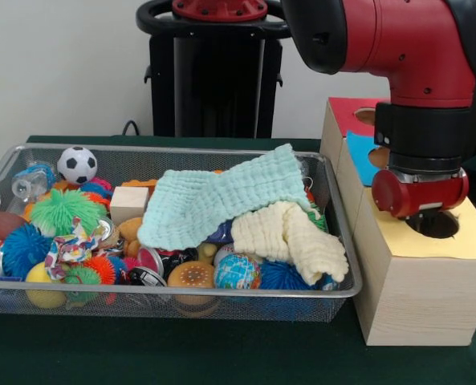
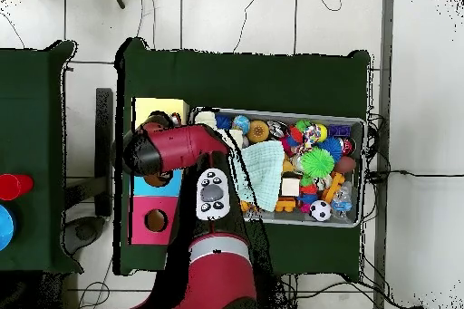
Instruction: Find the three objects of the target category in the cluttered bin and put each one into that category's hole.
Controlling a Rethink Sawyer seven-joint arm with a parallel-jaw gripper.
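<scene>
The wire-mesh bin [image 1: 221, 306] sits on the green table, full of toys; it also shows in the overhead view [image 2: 362, 171]. One polka-dot cloth bundle [image 1: 71, 245] lies near the bin's front left corner, among spiky balls. The other bundles are hidden. My gripper [image 1: 426, 216] hangs from the red wrist, right at the round hole [image 1: 442, 225] in the yellow-topped box [image 1: 414, 297], well to the right of the bin. I see nothing held in it. Whether it is open or shut is hidden by the wrist.
A mint waffle cloth [image 1: 221, 200] and a cream one [image 1: 290, 237] cover the bin's middle and right. A soccer ball [image 1: 77, 164], a green spiky ball [image 1: 61, 210] and a wooden block [image 1: 128, 203] lie at the left. A blue-topped box [image 1: 360, 160] and a red-topped box [image 1: 348, 112] stand behind the yellow one.
</scene>
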